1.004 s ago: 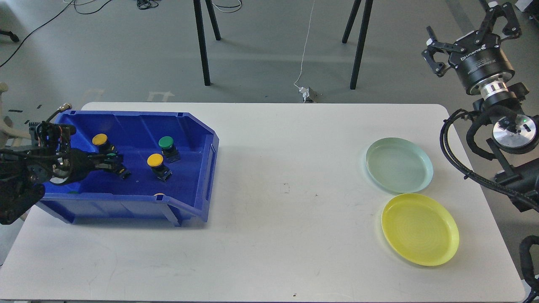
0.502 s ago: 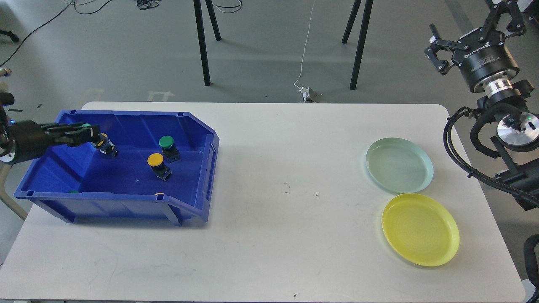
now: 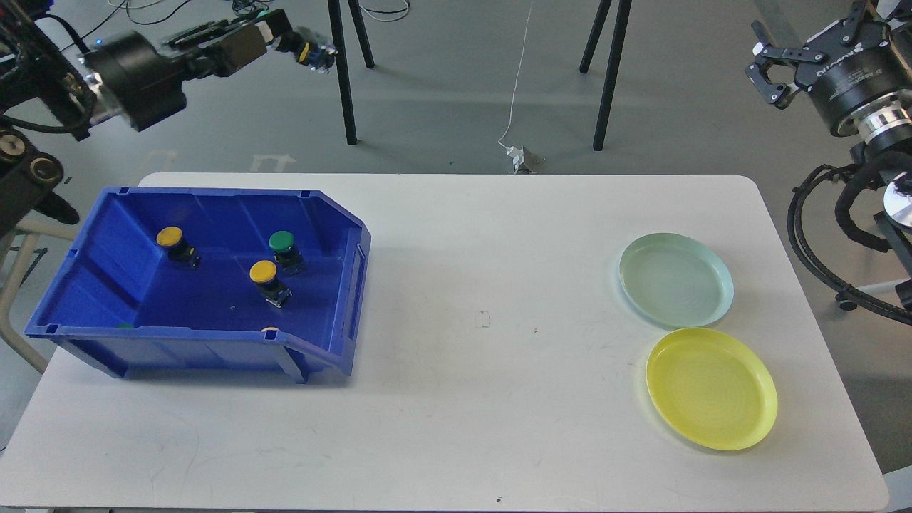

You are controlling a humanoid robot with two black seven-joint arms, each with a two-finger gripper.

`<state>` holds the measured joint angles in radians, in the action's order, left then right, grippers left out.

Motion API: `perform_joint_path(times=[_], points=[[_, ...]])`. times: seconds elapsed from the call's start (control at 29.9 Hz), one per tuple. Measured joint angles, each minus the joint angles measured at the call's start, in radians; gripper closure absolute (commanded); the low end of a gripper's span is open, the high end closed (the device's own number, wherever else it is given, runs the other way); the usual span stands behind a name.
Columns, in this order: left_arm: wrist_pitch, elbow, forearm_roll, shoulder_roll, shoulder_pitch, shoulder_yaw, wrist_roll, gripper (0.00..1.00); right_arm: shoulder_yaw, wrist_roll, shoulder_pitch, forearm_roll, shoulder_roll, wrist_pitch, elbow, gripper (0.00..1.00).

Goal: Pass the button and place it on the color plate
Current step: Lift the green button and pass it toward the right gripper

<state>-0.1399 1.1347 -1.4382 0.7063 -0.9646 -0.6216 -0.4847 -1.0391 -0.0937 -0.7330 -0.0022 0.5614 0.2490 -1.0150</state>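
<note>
Apparently only at the first part of the task. Picked up already: one button (image 3: pixel 314 54), clamped in the left gripper (image 3: pixel 288 39) and held high in the air, above and beyond the far wall of the blue bin (image 3: pixel 335 342); cap colour of this button hard to tell, being small and partly covered. Not yet done: the pass to the right gripper (image 3: pixel 819 35), seen far to the right of the bin and raised, with fingers spread wide and holding nothing. Not yet done either: the placing on a plate of matching colour. Judged from this, most of the work left, as no button on any plate.

Counted now. Buttons lying openly inside the bin: three, namely a yellow button (image 3: pixel 171 239) near the bin's far left corner, a green button (image 3: pixel 283 244) toward its far right corner, and a second yellow button (image 3: pixel 263 273) just in front of the green one. Also two small bits peeping over the bin's near wall, a green bit (image 3: pixel 125 325) and a pale bit (image 3: pixel 269 329), probably more buttons but too hidden to say. Plates: two, both bare, well to the right of the bin on the table (image 3: pixel 463 427), a pale green plate (image 3: pixel 675 279) and a yellow plate (image 3: pixel 711 388) nearer the front edge. Bins: one. Grippers: two.
</note>
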Motion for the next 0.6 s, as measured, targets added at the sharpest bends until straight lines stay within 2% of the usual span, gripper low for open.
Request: perform_joint_path(times=[0.13,0.23,0.43,0.6], points=[[0.021,-0.002,-0.010,-0.146,-0.046,-0.003,0.061,0.80,0.072,0.005,0.004,-0.007,0.017,-0.064,-0.114,0.06],[0.025,-0.010,-0.022,-0.238,-0.069,-0.003,0.089,0.82,0.114,0.005,0.006,-0.019,0.019,-0.096,-0.184,0.06],[0.058,-0.055,-0.096,-0.385,-0.071,0.001,0.104,0.82,0.146,0.006,0.009,-0.047,-0.013,-0.128,-0.264,0.06],[0.067,-0.102,-0.116,-0.454,-0.065,0.002,0.106,0.82,0.194,0.015,-0.004,-0.070,-0.074,-0.128,-0.268,0.06]])
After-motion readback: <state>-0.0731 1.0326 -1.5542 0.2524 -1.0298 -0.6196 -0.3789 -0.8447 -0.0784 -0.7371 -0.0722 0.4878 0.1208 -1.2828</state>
